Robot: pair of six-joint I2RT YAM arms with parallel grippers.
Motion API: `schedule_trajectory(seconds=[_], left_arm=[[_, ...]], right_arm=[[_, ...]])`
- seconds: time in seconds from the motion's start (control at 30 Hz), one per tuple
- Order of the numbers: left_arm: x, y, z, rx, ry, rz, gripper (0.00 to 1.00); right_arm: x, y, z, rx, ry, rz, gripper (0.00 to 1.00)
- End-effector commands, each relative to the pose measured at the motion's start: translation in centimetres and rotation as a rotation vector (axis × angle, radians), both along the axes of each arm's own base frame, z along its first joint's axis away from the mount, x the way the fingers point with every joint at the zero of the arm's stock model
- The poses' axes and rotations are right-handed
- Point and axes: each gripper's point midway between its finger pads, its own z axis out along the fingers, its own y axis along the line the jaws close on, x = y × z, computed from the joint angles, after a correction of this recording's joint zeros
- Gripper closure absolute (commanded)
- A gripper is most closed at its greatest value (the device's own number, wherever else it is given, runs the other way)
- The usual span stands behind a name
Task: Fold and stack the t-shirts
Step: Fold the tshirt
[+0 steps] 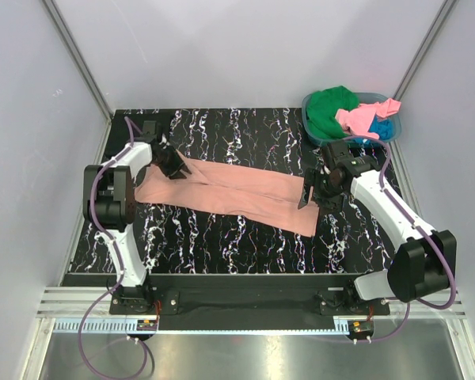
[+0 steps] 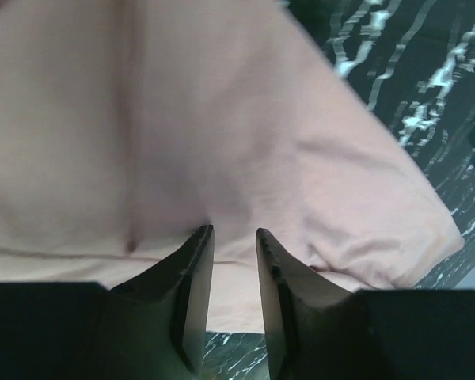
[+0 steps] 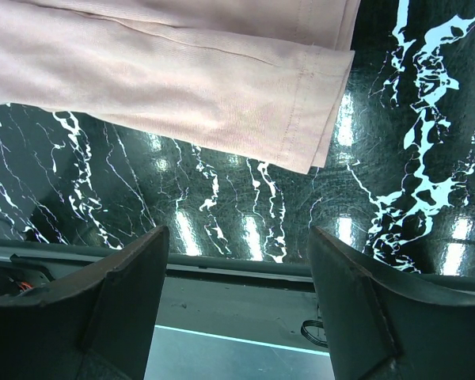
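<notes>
Top external view: salmon-pink t-shirt (image 1: 237,194) lies as a long strip across the middle of the table (image 1: 222,245), left gripper (image 2: 233,231) nearly closed at its left end (pinch unclear), right gripper (image 3: 237,237) gaping empty beside its right end, so I judge the crosswise fold needs both ends gripped.

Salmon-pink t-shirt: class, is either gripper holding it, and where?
Right gripper holds nothing. Left gripper straddles the salmon-pink t-shirt at its left end; grip cannot be told.
</notes>
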Motion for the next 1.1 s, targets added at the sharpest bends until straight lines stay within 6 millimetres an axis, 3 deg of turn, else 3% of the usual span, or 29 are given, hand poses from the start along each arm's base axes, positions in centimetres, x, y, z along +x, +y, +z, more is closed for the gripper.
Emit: schedule_trajectory(seconds=[0.0,0.07,0.13,0.17,0.27,0.3,0.33,0.47,0.5,0.57,0.73,1.07], left_arm=[[3.3,-3.2,2.5,-0.064,-0.113,-0.070,0.68],[4.9,-5.3,3.7,-0.105,-0.164,-0.102,0.72],[5.8,-6.6,3.2,-0.116,-0.150,-0.122,0.75],[6.6,-7.8,4.6,-0.120,-0.181,-0.139,0.75],[6.4,-8.2,5.6,-0.066,-0.188,-0.139,0.69],[5.3,-6.6,5.8,0.012,-0.171,-0.096,0.48],[4.5,-5.7,5.8,0.054,-0.162,-0.073,0.42],[0.6,-0.1,4.7,0.233,-0.101,0.036,0.37],[0.1,0.8,5.1,0.255,-0.108,0.054,0.37],[-1.2,1.8,3.8,0.282,-0.070,0.054,0.37],[-2.1,3.1,2.1,0.339,-0.007,0.058,0.39],[-0.6,3.1,0.4,0.324,0.020,0.067,0.49]], right_arm=[[1.1,0.1,1.2,0.006,-0.047,0.001,0.23],[1.1,0.0,1.1,0.004,-0.045,-0.001,0.23],[1.0,0.0,1.3,0.002,-0.047,-0.002,0.23],[1.0,-0.1,1.3,0.001,-0.045,-0.001,0.23],[1.0,-0.2,1.4,-0.002,-0.045,0.002,0.22],[0.8,-0.2,1.4,-0.001,-0.042,0.001,0.23],[0.8,-0.2,1.3,-0.001,-0.041,-0.001,0.23],[0.4,-0.1,1.3,0.011,-0.048,-0.008,0.23],[0.4,-0.1,1.3,0.015,-0.056,-0.011,0.22],[0.1,-0.1,1.0,0.017,-0.047,-0.011,0.22],[0.0,-0.1,1.1,0.021,-0.052,-0.012,0.22],[-0.2,-0.6,1.6,0.005,-0.065,-0.023,0.22]])
